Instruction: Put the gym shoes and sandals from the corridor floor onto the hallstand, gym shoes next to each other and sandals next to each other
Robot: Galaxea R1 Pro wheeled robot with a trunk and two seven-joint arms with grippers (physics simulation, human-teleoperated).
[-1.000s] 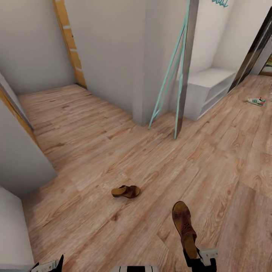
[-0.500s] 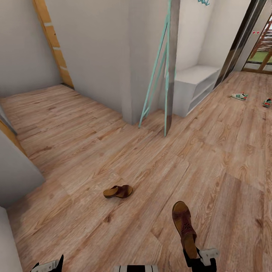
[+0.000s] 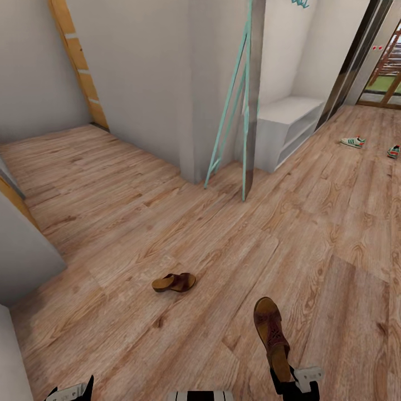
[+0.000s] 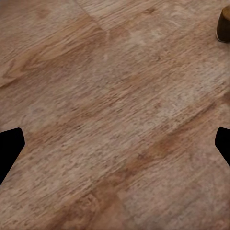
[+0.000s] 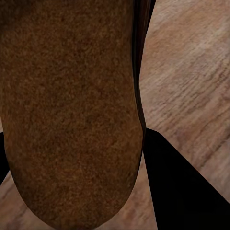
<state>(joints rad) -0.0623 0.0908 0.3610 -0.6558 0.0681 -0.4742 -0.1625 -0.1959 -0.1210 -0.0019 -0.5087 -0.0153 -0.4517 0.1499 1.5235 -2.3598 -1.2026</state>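
Note:
My right gripper is shut on the heel end of one brown sandal, which sticks out forward above the corridor floor. In the right wrist view that sandal's tan sole is close up, with a black finger beside it. The other sandal lies on the planks ahead to the left; its edge shows in the left wrist view. Two gym shoes lie far off at the right. My left gripper is open over bare planks. The hallstand is in view ahead.
A grey two-slot bench with teal coat hooks above it stands in an alcove at the back right. A teal leaning frame and a tall narrow panel stand at the wall corner. Grey walls close in at the left.
The camera swung right in the first half second, shifting the whole scene left and bringing a second gym shoe into view. Since then nothing has moved; the right gripper keeps the sandal.

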